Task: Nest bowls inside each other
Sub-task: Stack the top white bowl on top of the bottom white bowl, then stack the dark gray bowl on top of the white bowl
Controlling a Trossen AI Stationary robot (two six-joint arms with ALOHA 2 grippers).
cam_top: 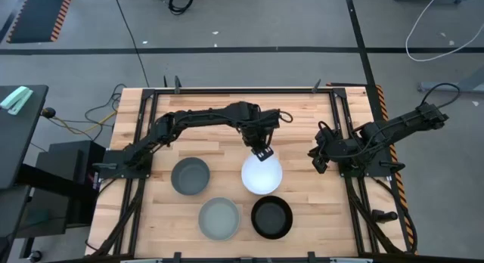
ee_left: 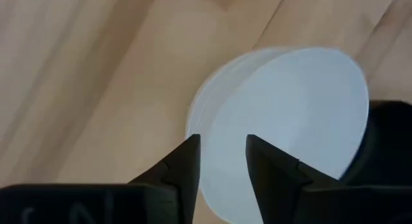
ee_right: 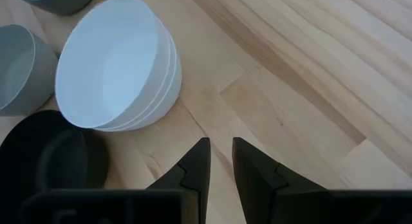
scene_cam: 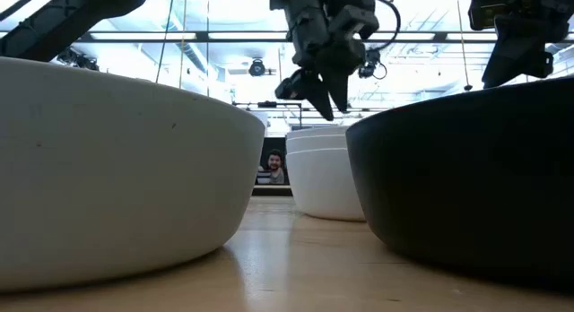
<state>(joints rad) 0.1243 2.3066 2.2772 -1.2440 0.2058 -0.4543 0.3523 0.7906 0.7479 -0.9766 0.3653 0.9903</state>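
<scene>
I have the left claw [cam_top: 262, 151] hanging just above the far rim of the stack of round white bowls [cam_top: 262, 174], fingers slightly parted and gripping nothing. The dark grey bowl [cam_top: 190, 176], light grey-green bowl [cam_top: 219, 218] and black bowl [cam_top: 271, 216] sit separately on the wooden worktop [cam_top: 302, 119], un-nested. The right claw [cam_top: 318, 155] waits aside, narrowly open and empty.

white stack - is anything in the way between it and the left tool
Nothing visible. The left tool hangs just above the far rim of the white stack, fingers slightly apart, with only air beneath. The dark grey bowl, grey-green bowl and black bowl sit off to the sides.
</scene>
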